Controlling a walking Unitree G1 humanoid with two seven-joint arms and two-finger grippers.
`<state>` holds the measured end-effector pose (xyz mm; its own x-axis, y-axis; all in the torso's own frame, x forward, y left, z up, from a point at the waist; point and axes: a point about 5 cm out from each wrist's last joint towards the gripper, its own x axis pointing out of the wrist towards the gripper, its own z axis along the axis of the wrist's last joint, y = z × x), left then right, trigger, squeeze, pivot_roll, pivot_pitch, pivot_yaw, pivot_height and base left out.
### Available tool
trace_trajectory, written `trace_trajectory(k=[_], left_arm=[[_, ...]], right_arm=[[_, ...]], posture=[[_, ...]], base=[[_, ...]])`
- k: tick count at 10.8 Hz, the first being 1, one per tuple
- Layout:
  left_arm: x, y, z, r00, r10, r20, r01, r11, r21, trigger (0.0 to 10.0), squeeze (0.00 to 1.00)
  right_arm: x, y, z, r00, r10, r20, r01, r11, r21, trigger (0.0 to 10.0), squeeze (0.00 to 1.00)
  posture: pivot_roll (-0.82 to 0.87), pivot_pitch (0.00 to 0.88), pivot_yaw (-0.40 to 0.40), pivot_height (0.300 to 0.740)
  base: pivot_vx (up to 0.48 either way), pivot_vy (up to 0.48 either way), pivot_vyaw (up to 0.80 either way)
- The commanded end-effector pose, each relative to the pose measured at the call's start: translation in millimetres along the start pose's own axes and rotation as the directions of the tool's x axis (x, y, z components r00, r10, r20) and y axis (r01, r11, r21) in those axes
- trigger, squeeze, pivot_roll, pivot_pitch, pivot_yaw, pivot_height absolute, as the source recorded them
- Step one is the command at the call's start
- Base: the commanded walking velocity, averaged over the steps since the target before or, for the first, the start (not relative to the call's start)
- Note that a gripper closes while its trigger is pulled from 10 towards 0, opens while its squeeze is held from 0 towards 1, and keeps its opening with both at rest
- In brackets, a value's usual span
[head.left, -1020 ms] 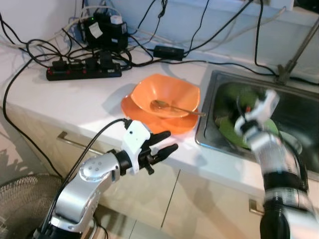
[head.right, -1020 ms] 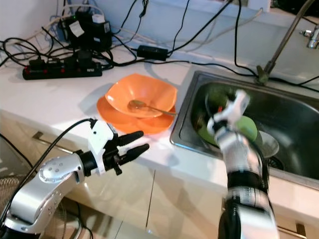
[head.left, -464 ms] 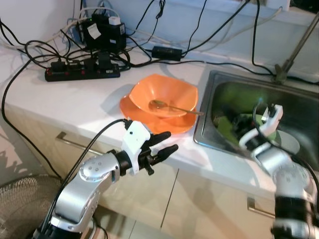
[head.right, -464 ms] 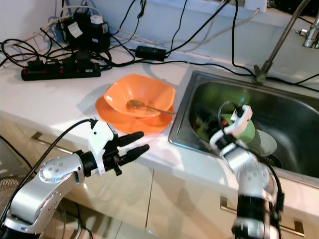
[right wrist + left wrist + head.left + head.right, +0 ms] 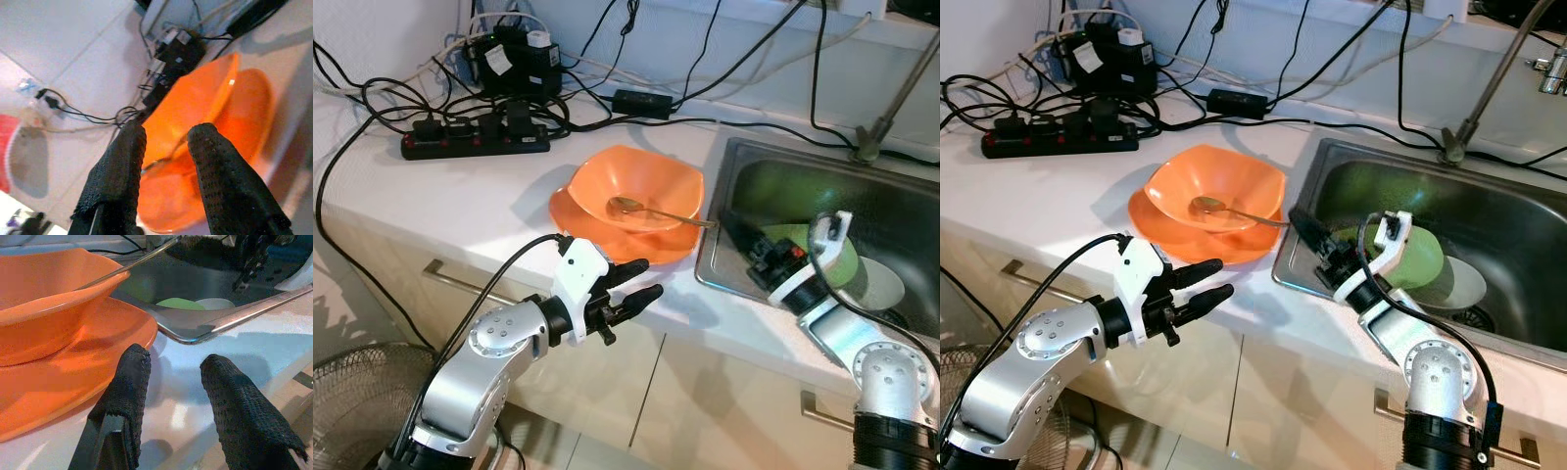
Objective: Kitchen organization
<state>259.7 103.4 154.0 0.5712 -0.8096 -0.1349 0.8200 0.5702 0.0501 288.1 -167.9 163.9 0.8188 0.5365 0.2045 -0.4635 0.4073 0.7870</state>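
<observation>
The right end effector [image 5: 1317, 245], fingers parted and empty, points from the sink [image 5: 1449, 196] toward the orange bowl [image 5: 1217, 191] on the surface; it may knock the spoon [image 5: 1234, 211] (loosely propped) off. The left end effector [image 5: 641, 279] hovers open nearby.

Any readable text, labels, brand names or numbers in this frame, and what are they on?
No text can be read.
White label on the black adapter: too small and blurred to read.
Power strip: no legible markings.
Orange bowl, orange plate, spoon, and sink: no print visible.
</observation>
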Motion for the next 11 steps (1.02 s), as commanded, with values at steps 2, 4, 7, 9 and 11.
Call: trace_trajectory(k=[2, 4, 7, 9, 11], left_arm=[[2.3, -1.2, -1, 1.000, -0.018, -0.007, 0.018, 1.000, 0.000, 10.0, 0.00], [2.4, -1.0, 0, 1.000, -0.018, -0.005, 0.018, 1.000, 0.001, 10.0, 0.00], [2.5, -1.2, 0, 1.000, -0.019, -0.004, 0.019, 1.000, 0.001, 10.0, 0.00], [2.6, -1.1, -1, 1.000, -0.017, -0.004, 0.017, 1.000, 0.000, 10.0, 0.00], [2.8, -1.5, -1, 1.000, -0.016, -0.003, 0.016, 1.000, -0.001, 10.0, 0.00]], right_arm=[[-3.4, 9.3, 2, 0.999, 0.039, 0.004, -0.039, 0.999, 0.011, 10.0, 0.00], [-4.0, 12.1, 0, 0.999, 0.050, -0.006, -0.050, 0.999, 0.013, 10.0, 0.00], [-4.7, 10.8, -5, 0.999, 0.038, -0.022, -0.038, 0.999, 0.017, 10.0, 0.00], [-4.6, 9.9, -10, 0.999, 0.031, -0.040, -0.031, 0.999, 0.015, 10.0, 0.00], [-4.2, 10.2, -11, 0.999, 0.029, -0.044, -0.028, 0.999, 0.016, 10.0, 0.00]], posture=[[0.18, 0.028, -0.052, 0.740], [0.18, 0.027, -0.051, 0.740], [0.18, 0.028, -0.052, 0.740], [0.18, 0.027, -0.054, 0.740], [0.18, 0.026, -0.055, 0.740]], base=[[0.000, 0.000, 0.00], [0.000, 0.000, 0.00], [0.000, 0.000, 0.00], [0.000, 0.000, 0.00], [0.000, 0.000, 0.00]])
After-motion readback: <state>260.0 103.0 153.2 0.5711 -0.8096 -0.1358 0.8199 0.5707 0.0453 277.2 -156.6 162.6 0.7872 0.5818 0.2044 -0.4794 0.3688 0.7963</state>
